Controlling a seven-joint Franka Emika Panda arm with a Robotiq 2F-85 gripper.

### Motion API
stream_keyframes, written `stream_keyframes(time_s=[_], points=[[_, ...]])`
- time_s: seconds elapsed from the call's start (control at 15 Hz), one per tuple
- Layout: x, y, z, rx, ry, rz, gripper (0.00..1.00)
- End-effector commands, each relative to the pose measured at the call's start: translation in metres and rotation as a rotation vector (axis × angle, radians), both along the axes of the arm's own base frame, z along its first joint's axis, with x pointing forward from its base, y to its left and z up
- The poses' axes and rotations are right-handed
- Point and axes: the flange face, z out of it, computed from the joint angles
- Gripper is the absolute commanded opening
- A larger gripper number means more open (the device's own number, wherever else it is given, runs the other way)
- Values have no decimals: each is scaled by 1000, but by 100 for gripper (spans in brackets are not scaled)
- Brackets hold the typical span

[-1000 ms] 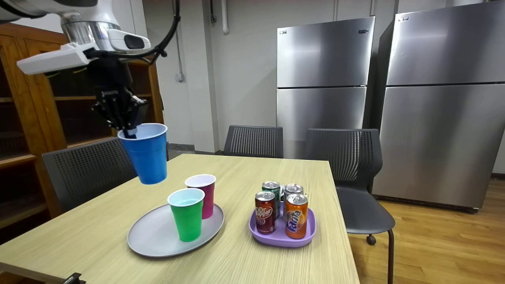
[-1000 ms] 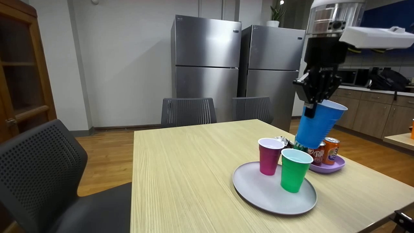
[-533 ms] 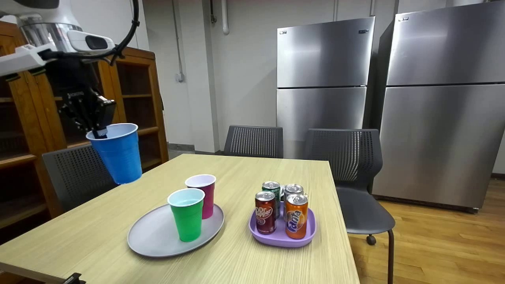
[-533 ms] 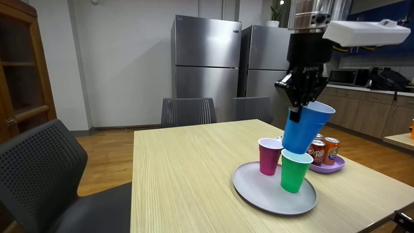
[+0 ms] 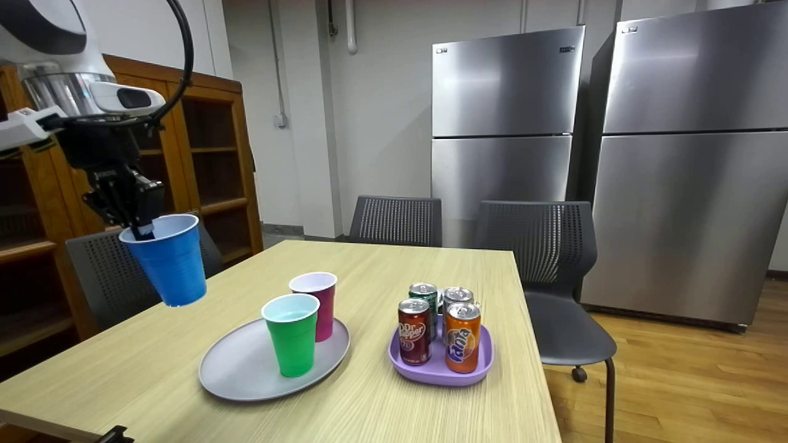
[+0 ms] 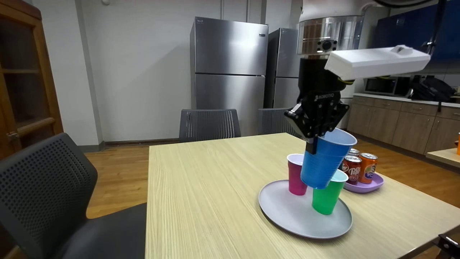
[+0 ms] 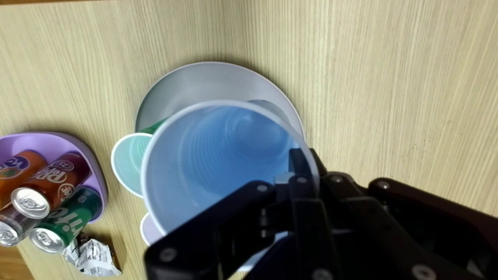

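Note:
My gripper is shut on the rim of a blue cup, one finger inside and one outside. In both exterior views the gripper holds the blue cup tilted, above the table. The wrist view shows nothing inside it. A green cup and a maroon cup stand upright on a round grey plate. In an exterior view the blue cup overlaps the green cup and maroon cup; I cannot tell the gap between them.
A purple tray holds several soda cans, including an orange Fanta can and a Dr Pepper can. A crumpled wrapper lies beside the tray. Dark chairs stand around the wooden table. A wooden cabinet stands behind.
My gripper and the blue cup have moved left in both exterior views, then lower toward the table. The cup stays gripped. The plate, other cups and cans have not moved.

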Motion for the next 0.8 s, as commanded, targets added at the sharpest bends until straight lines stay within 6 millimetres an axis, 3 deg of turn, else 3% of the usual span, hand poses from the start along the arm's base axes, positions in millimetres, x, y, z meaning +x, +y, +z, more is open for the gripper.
stream_keyframes(time_s=[0.0,0.73], points=[[20,4,-14,7,-2,-44,0],[69,-7,-72,1,5,-75,0]])
